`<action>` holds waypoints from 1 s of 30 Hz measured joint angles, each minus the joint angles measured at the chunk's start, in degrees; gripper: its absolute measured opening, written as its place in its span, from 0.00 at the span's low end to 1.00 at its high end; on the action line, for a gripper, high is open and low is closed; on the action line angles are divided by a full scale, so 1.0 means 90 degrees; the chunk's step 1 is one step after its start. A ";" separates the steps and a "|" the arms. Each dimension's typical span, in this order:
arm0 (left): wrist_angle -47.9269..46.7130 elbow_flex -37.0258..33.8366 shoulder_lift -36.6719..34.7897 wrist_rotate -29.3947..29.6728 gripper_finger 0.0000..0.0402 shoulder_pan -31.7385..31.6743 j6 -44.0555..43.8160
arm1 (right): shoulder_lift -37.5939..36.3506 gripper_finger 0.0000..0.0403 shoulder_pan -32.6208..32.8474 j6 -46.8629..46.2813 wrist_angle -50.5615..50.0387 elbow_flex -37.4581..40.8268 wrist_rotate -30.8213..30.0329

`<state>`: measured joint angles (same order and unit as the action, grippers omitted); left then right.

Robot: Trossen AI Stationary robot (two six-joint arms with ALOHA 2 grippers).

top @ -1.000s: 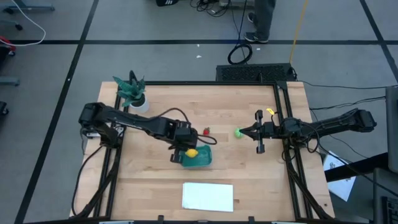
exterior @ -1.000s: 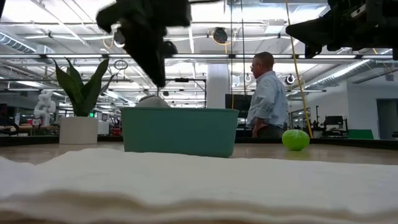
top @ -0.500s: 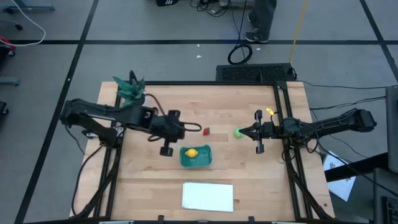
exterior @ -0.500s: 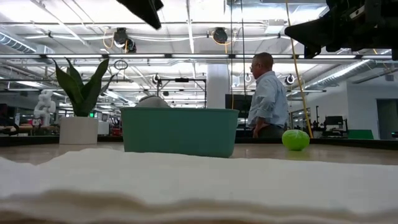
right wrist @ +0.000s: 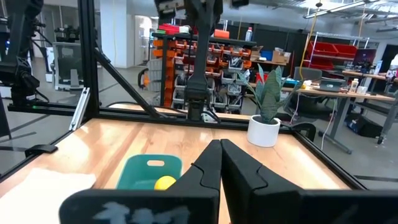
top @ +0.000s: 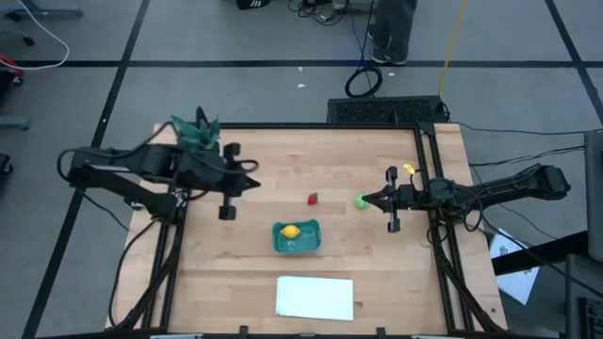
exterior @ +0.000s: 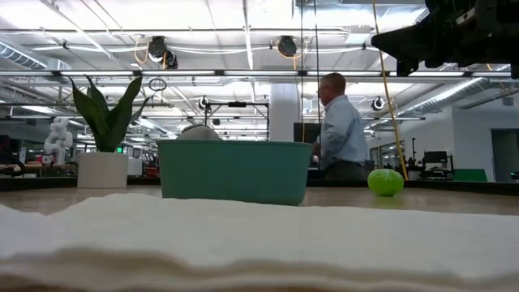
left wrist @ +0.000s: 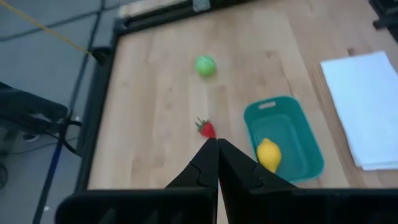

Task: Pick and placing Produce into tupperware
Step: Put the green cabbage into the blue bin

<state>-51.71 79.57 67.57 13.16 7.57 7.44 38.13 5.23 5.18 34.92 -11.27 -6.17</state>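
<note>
The yellow lemon [top: 291, 232] lies inside the teal tupperware [top: 279, 243], which stands on the table's middle near part. The red strawberry [top: 313, 198] and the green fruit [top: 359, 201] rest on the bare wood farther back. My left gripper [top: 256, 183] is shut and hangs in the air left of the strawberry, its fingers pointing toward the table's right. My right gripper [top: 366, 200] is shut too and hovers just right of the green fruit; in the low view the green fruit [exterior: 385, 182] sits on the table well below it.
A white sheet [top: 315, 297] lies near the table's near edge and fills the low view's foreground. A teal potted plant [top: 200, 137] stands at the far left corner. A person [exterior: 340, 134] stands in the room beyond the table. A black frame runs along the table's edges.
My left gripper has drawn back from over the tupperware toward the table's left and far side, rising out of the low view. The lemon has stayed behind in the tupperware. My right arm has kept still.
</note>
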 joint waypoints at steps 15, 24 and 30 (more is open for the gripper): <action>-0.0018 -0.0062 -0.1341 -0.0260 0.01 0.0000 0.0323 | 0.0000 0.00 0.0000 -0.0001 -0.0001 0.0001 -0.0002; 0.0596 -0.0964 -0.2297 -0.0303 0.01 0.0000 0.0305 | 0.0000 0.00 0.0000 -0.0002 -0.0001 0.0003 -0.0002; 0.1752 -0.1807 -0.2953 -0.0899 0.01 0.0002 0.0282 | 0.0000 0.00 0.0000 -0.0002 -0.0001 0.0003 -0.0002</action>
<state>-35.94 63.31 40.99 5.07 7.59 9.98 38.13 5.23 5.17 34.92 -11.25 -6.20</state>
